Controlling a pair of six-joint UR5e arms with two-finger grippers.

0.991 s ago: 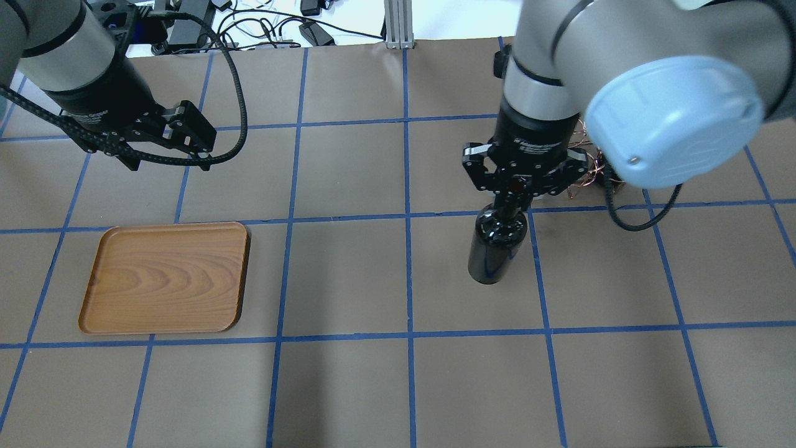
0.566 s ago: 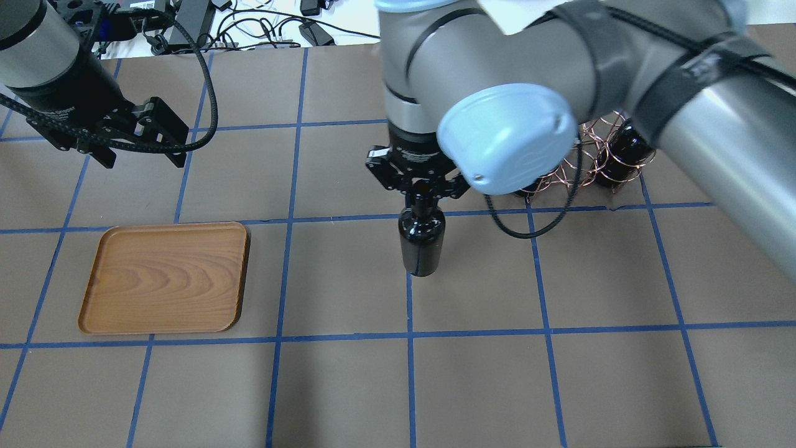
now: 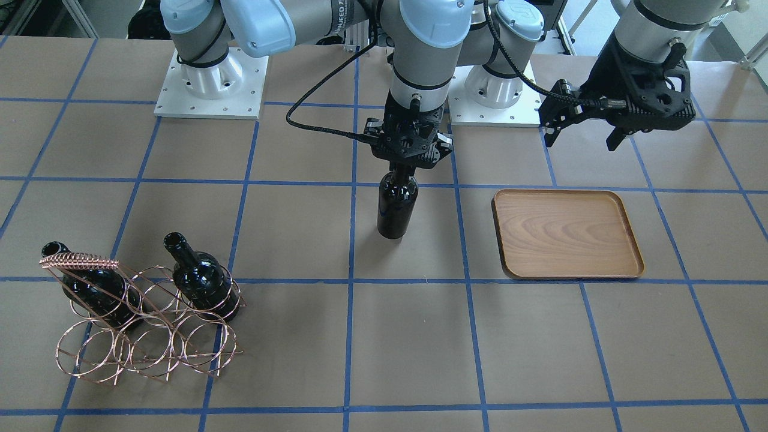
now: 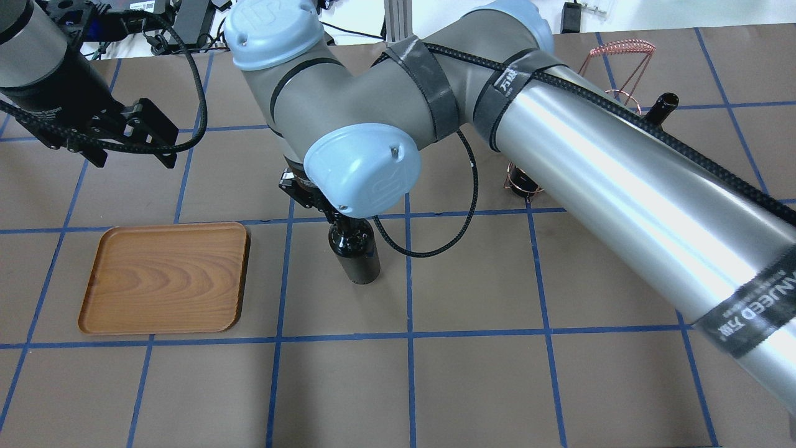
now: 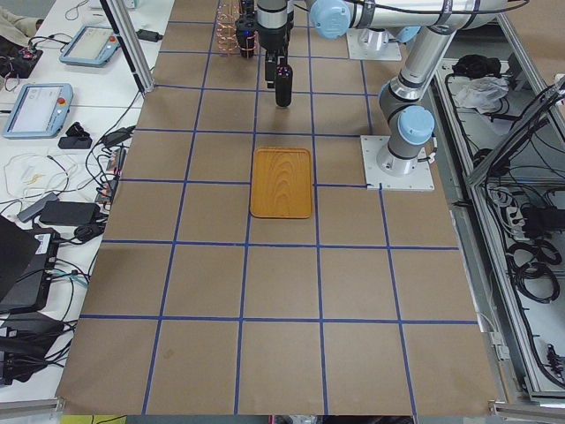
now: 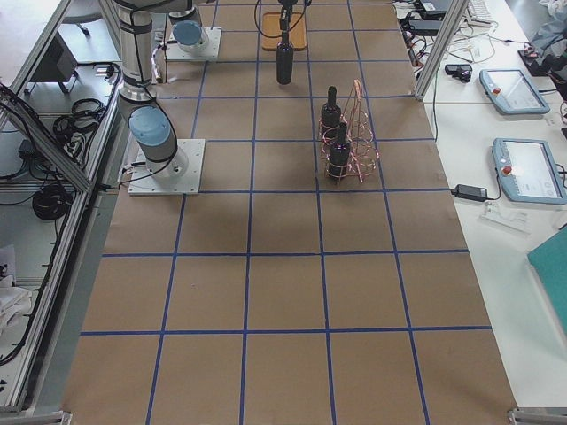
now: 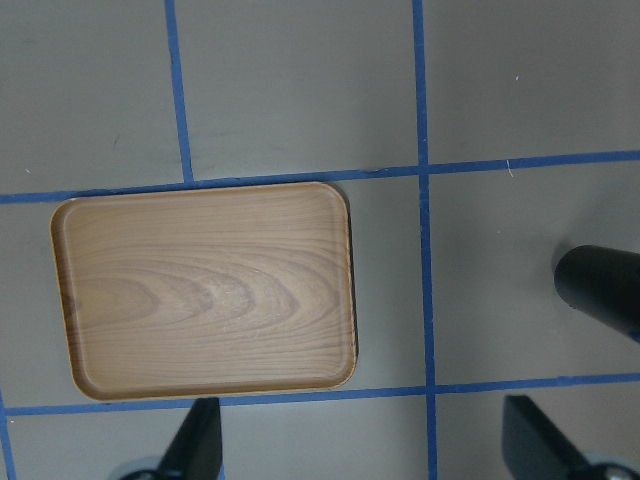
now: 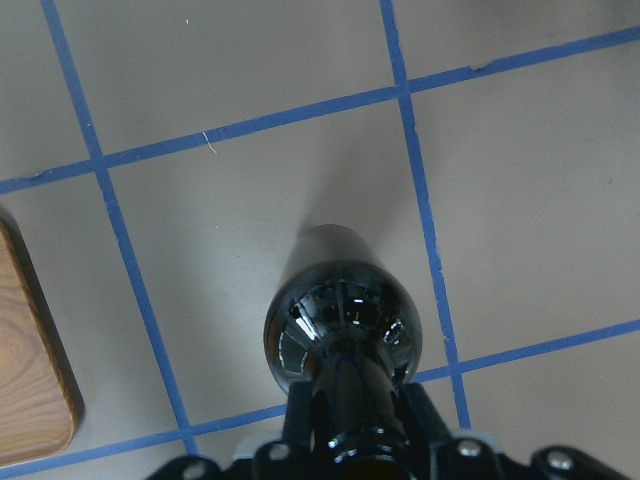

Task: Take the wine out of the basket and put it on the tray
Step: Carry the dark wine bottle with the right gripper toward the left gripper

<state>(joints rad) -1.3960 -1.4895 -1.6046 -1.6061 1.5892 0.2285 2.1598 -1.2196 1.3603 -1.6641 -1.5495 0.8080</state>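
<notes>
My right gripper point(image 3: 410, 157) is shut on the neck of a dark wine bottle point(image 3: 396, 207) and holds it upright over the table. The bottle also shows in the overhead view point(image 4: 356, 255) and the right wrist view point(image 8: 345, 335). It is about one grid square from the wooden tray point(image 3: 567, 234), which lies flat and bare point(image 4: 165, 277). The copper wire basket point(image 3: 81, 261) stands far off with two more bottles point(image 3: 201, 279) in it. My left gripper point(image 3: 581, 138) is open and empty, hovering behind the tray point(image 7: 205, 290).
Blue tape lines grid the brown table. My right arm's long forearm point(image 4: 622, 168) stretches across the table from the basket side. The basket's coiled handle point(image 4: 615, 48) and one bottle neck point(image 4: 662, 106) show behind it. Cables and devices lie beyond the table's far edge.
My right arm has carried the bottle leftward in the overhead view, away from the basket and toward the tray. My left gripper has drawn back a little to the left.
</notes>
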